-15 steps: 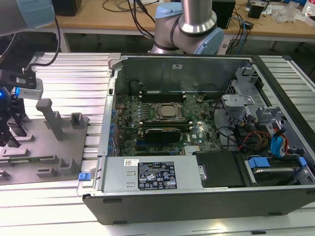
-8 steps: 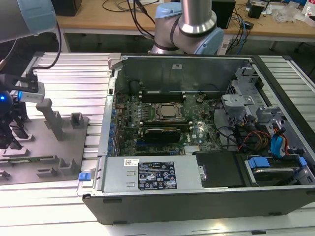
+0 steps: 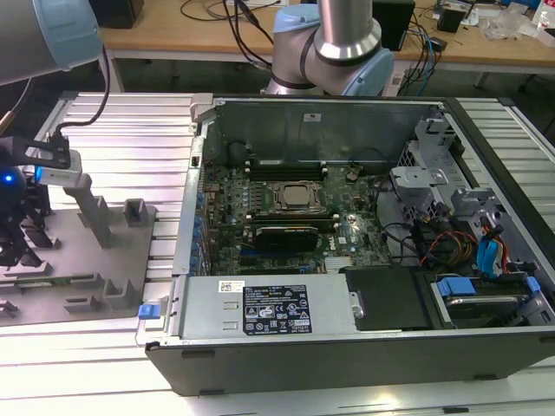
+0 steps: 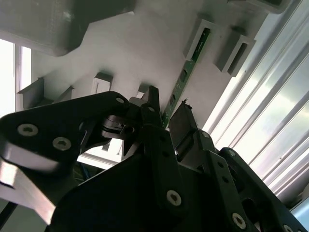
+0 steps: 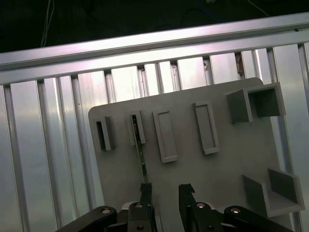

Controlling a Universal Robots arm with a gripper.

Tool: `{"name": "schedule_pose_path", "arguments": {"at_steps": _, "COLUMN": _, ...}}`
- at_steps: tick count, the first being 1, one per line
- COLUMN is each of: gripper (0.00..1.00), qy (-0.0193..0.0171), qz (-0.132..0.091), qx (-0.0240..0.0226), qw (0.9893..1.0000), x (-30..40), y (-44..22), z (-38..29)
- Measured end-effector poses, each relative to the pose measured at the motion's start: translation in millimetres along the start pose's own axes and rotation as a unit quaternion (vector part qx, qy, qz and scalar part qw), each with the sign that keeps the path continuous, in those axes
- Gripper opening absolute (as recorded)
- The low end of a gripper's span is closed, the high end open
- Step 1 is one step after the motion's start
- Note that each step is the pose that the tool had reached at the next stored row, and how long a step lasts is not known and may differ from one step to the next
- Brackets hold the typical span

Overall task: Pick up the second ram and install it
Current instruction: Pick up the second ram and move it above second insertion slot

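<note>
Second wrist view: gripper point(image 4: 169, 104), fingers point(image 4: 153, 104) apart, apparently straddles second ram point(image 4: 186, 72) in holder tray point(image 4: 125, 48).

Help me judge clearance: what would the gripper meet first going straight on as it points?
Probably the long thin green circuit-board stick slotted in the grey plastic holder tray, close ahead of the open gripper; depth unclear.

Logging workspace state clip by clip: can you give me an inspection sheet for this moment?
Surface: slotted aluminium table.
Job's things: ram on edge in a slot of the grey tray; open PC case beside the tray.
Clutter: nothing seen.
Grippers: gripper at the ram's near end, fingers apart, not closed on it.
Cables: red and blue cables inside the case.
Surroundings: wooden bench behind the table.
</note>
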State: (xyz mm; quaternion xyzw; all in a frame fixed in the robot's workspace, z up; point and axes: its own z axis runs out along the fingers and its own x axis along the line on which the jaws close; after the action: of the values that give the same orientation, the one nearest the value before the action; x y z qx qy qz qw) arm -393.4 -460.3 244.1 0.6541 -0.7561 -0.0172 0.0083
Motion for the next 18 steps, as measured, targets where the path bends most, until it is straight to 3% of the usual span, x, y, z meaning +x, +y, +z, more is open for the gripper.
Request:
{"name": "schedule_pose_path", "arguments": {"at_steps": 3, "gripper": 0.36, "qy": 0.0001, "qz": -0.002, "qx": 0.0, "qw": 1.0, "x": 3.0, "y": -0.5, "z": 4.3}}
{"name": "schedule_pose_path", "arguments": {"at_steps": 7, "gripper": 0.36, "qy": 0.0016, "qz": -0.022, "qx": -0.0002, "qw": 0.9998, "x": 4.7, "y": -0.8, "z": 6.2}}
{"name": "schedule_pose_path", "arguments": {"at_steps": 9, "gripper": 0.36, "qy": 0.0067, "qz": -0.053, "qx": 0.0001, "qw": 0.9986, "x": 4.8, "y": -0.9, "z": 7.7}}
{"name": "schedule_pose_path", "arguments": {"at_steps": 11, "gripper": 0.36, "qy": 0.0078, "qz": -0.079, "qx": -0.0001, "qw": 0.9968, "x": 5.3, "y": -1.0, "z": 9.7}}
{"name": "schedule_pose_path", "arguments": {"at_steps": 18, "gripper": 0.36, "qy": 0.0081, "qz": -0.088, "qx": 0.0, "qw": 0.9961, "x": 17.3, "y": -3.3, "z": 29.4}}
